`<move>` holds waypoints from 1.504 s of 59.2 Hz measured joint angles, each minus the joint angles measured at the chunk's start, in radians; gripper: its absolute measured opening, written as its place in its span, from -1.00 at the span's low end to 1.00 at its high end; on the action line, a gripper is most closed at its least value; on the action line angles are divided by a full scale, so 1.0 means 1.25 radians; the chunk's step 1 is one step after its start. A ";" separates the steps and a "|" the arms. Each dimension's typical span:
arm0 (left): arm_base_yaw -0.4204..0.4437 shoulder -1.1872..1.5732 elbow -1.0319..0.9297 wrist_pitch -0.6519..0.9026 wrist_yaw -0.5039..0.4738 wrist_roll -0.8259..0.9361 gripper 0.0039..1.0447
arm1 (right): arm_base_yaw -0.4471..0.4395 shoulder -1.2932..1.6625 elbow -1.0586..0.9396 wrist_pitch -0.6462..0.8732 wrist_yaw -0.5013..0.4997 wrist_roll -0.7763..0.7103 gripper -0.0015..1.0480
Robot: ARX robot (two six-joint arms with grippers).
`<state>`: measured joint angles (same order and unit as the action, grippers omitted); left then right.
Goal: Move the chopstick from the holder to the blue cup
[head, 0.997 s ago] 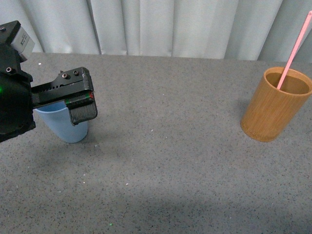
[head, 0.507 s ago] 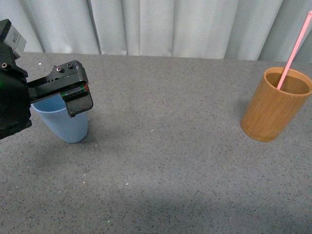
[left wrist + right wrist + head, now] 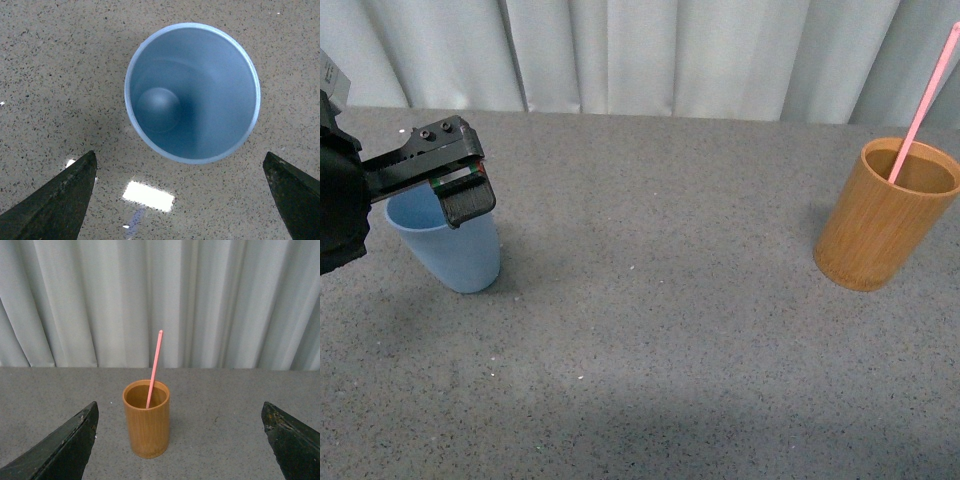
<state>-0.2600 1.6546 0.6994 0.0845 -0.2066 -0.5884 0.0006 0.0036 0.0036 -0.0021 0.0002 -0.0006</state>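
Observation:
The pink chopstick [image 3: 924, 101] leans in the orange-brown holder [image 3: 883, 216] at the right of the table; the right wrist view shows the chopstick [image 3: 153, 369] standing in the holder [image 3: 146, 418] too. At the far left stands the light blue cup [image 3: 451, 246], empty inside [image 3: 192, 92]. My left gripper [image 3: 445, 190] hangs open just above the cup's rim, and in its wrist view the left gripper [image 3: 182, 187] looks down into the cup with nothing between its fingers. My right gripper [image 3: 180, 440] is open, facing the holder from a distance; it is out of the front view.
The grey speckled table [image 3: 660, 300] runs between cup and holder. A pale pleated curtain [image 3: 650, 55] hangs behind the table's far edge. A bright light reflection [image 3: 148, 195] lies on the table by the cup.
My left gripper has drawn back to the left, uncovering more of the blue cup. The holder and chopstick have not moved.

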 joint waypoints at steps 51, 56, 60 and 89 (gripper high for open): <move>0.061 0.051 0.021 0.033 -0.022 -0.058 0.88 | 0.000 0.000 0.000 0.000 0.000 0.000 0.81; 0.066 0.055 0.021 0.034 -0.024 -0.061 0.88 | 0.000 0.000 0.000 0.000 0.000 0.000 0.81; 0.071 0.059 0.023 0.034 -0.025 -0.066 0.88 | 0.000 0.000 0.000 0.000 0.000 0.000 0.81; 0.110 0.081 0.034 0.056 -0.058 -0.106 0.88 | 0.000 0.000 0.000 0.000 0.000 0.000 0.81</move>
<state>-0.1219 1.7557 0.7425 0.1543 -0.2790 -0.7212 0.0006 0.0036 0.0036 -0.0021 0.0002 -0.0002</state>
